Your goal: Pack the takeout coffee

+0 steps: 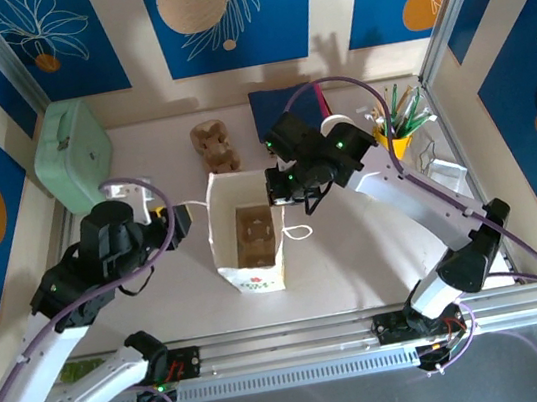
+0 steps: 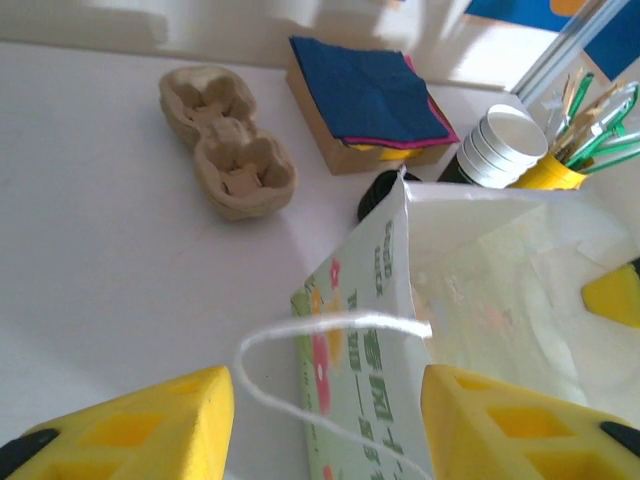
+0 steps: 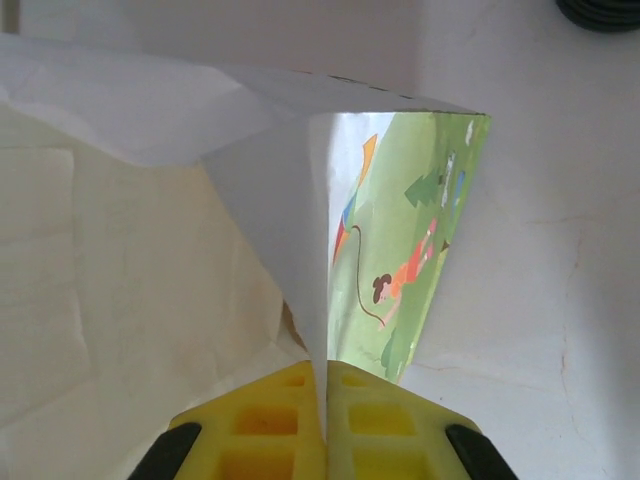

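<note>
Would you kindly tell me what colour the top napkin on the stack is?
Dark blue: the top napkin, clearest in the left wrist view.

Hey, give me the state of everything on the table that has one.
White paper bag with printed front: upright, open.
Right tool: shut on bag's rim.
Left tool: open, astride bag's edge.
Brown cardboard cup carrier in bag: empty.
Second cardboard carrier on table: empty.
Mint-green lidded box: closed.

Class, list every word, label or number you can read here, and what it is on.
No text can be quoted.
Bag side: green print, too blurred to read.
Bag front, top view: red marks, too small to read.
Bag panel, right wrist view: a picture, no words.
</note>
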Action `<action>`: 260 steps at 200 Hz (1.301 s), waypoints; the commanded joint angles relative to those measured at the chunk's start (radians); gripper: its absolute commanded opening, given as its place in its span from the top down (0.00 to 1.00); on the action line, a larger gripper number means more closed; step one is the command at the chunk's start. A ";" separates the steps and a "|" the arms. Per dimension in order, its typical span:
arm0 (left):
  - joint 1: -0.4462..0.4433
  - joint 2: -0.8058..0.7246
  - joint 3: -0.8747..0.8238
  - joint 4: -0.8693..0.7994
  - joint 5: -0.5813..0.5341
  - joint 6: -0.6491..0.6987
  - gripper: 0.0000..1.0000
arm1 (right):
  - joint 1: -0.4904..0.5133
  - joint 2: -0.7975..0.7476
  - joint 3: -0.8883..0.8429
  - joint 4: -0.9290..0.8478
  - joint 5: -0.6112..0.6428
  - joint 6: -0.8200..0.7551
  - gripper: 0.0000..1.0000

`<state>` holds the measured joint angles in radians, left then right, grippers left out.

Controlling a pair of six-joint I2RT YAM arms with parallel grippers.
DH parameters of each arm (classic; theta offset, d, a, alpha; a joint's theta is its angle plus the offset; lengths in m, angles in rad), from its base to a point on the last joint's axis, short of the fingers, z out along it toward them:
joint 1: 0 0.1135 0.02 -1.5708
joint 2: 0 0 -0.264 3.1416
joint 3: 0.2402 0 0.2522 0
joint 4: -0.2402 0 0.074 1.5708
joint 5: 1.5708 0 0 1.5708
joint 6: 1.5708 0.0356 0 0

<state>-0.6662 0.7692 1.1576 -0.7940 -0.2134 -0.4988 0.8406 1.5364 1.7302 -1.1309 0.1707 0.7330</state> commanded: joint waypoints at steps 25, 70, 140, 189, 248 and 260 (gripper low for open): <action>-0.010 -0.103 -0.030 0.013 -0.157 0.012 0.45 | 0.068 -0.152 -0.088 0.148 0.006 -0.142 1.00; -0.009 -0.173 -0.062 0.038 -0.236 0.024 0.36 | 0.114 -0.248 -0.187 0.250 0.018 -0.208 1.00; -0.009 -0.173 -0.077 0.049 -0.231 0.036 0.32 | 0.149 -0.321 -0.257 0.308 0.030 -0.218 1.00; -0.009 -0.153 -0.073 0.047 -0.214 0.027 0.31 | 0.127 -0.290 -0.207 0.246 0.045 -0.121 1.00; -0.010 -0.147 -0.078 0.034 -0.207 0.007 0.30 | -0.024 -0.230 -0.191 0.195 -0.101 -0.009 1.00; -0.009 -0.147 -0.078 0.030 -0.204 0.004 0.30 | -0.054 -0.214 -0.188 0.187 -0.148 0.003 1.00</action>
<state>-0.6662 0.6239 1.0843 -0.7647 -0.4267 -0.4892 0.8330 1.2961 1.5074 -0.9119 0.1413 0.6765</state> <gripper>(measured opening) 0.696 0.047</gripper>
